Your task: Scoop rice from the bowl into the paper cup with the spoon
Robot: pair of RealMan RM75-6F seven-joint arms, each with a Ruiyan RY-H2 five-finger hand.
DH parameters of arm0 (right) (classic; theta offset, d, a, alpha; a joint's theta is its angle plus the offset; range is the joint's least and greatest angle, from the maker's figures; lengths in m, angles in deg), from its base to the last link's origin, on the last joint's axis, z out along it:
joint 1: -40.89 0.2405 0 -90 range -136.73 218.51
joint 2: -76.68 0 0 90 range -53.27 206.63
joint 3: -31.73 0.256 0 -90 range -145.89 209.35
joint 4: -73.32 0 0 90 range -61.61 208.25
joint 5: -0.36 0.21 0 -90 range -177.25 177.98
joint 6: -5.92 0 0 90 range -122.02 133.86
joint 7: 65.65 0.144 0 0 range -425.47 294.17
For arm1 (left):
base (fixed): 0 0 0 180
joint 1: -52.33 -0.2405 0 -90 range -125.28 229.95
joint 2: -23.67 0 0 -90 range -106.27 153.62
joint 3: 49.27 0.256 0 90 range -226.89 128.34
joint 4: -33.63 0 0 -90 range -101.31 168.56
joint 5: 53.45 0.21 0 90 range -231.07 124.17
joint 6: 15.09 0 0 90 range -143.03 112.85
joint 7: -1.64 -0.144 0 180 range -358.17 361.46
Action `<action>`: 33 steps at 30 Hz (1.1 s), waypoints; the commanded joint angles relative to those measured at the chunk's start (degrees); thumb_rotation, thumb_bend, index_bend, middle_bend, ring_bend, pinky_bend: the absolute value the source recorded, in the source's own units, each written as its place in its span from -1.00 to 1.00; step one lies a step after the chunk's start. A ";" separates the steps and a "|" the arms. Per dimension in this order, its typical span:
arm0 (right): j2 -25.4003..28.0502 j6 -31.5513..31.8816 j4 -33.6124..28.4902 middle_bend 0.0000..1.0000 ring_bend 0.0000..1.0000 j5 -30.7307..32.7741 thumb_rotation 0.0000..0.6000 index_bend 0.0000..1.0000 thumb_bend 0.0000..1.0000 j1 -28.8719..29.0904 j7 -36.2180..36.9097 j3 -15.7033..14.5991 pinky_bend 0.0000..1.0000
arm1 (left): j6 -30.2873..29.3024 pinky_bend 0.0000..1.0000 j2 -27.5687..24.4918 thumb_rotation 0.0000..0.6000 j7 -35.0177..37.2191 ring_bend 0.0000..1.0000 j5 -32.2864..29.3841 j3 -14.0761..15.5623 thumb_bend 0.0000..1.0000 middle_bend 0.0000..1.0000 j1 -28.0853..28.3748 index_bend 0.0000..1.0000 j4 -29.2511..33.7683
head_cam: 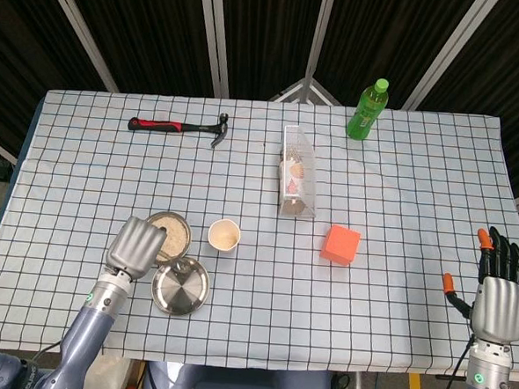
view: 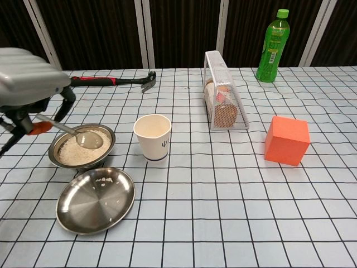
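My left hand [view: 27,85] holds the spoon [view: 78,135], its tip in the air above the edge of the steel bowl [view: 81,146] just below my fingers. The white paper cup [view: 152,136] stands upright beyond the bowl, to my right.

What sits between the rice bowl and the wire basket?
The paper cup stands between the rice bowl and wire basket, apart from both; clearest in chest view.
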State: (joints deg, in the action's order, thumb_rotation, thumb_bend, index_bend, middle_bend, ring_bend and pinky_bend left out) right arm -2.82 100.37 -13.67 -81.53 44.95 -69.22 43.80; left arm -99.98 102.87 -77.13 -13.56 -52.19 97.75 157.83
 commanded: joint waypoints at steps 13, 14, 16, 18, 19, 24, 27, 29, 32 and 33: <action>0.01 0.04 -0.14 -1.00 -1.00 -0.02 1.00 -1.00 -0.24 0.00 -0.18 -0.02 -1.00 | -3.70 1.00 3.66 1.00 3.62 1.00 -3.51 4.70 -0.06 1.00 -4.00 0.04 0.14; 0.00 0.04 -0.11 -1.00 -1.00 0.00 1.00 -1.00 -0.24 -0.01 -0.14 -0.01 -1.00 | -3.81 1.00 4.35 1.00 3.61 1.00 -3.82 4.58 -0.06 1.00 -3.98 0.04 -0.38; 0.00 0.06 -0.08 -1.00 -1.00 0.00 1.00 -1.00 -0.24 -0.01 -0.08 0.00 -1.00 | -3.87 1.00 5.53 1.00 3.63 1.00 -4.38 4.23 -0.07 1.00 -3.86 0.03 -1.32; -0.01 0.09 -0.03 -1.00 -1.00 -0.01 1.00 -1.00 -0.24 -0.02 -0.04 0.01 -1.00 | -3.93 1.00 6.72 1.00 3.46 1.00 -4.92 3.87 -0.09 1.00 -3.65 0.03 -2.29; -0.02 0.13 -0.02 -1.00 -1.00 -0.03 1.00 -1.00 -0.24 -0.03 -0.01 0.02 -1.00 | -3.97 1.00 7.49 1.00 3.37 1.00 -5.23 3.61 -0.10 1.00 -3.51 0.03 -2.85; -0.06 0.26 0.04 -1.00 -1.00 -0.11 1.00 -1.00 -0.24 -0.05 0.07 0.03 -1.00 | -4.18 1.00 10.50 1.00 2.71 1.00 -6.68 2.81 -0.21 1.00 -2.95 0.01 -4.72; -0.08 0.32 0.08 -1.00 -1.00 -0.14 1.00 -1.00 -0.24 -0.05 0.12 0.06 -1.00 | -4.35 1.00 11.78 1.00 2.17 1.00 -7.19 2.65 -0.28 1.00 -2.62 0.00 -5.50; -0.10 0.37 0.10 -1.00 -1.00 -0.17 1.00 -1.00 -0.24 -0.04 0.12 0.08 -1.00 | -4.55 1.00 12.47 1.00 1.97 1.00 -7.54 2.52 -0.34 1.00 -2.49 -0.01 -5.88; -0.12 0.43 0.10 -1.00 -1.00 -0.22 1.00 -1.00 -0.24 -0.05 0.12 0.08 -1.00 | -4.79 1.00 13.17 1.00 1.89 1.00 -7.80 2.38 -0.43 1.00 -2.35 -0.03 -6.21; -0.13 0.44 0.12 -1.00 -1.00 -0.21 1.00 -1.00 -0.24 -0.05 0.13 0.10 -1.00 | -4.87 1.00 13.26 1.00 1.87 1.00 -7.82 2.40 -0.46 1.00 -2.32 -0.03 -6.22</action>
State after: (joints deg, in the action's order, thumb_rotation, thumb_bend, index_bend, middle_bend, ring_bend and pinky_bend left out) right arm -2.95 100.80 -13.56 -81.73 44.91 -69.09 43.90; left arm -104.83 116.11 -75.24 -21.36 -49.78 95.41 151.62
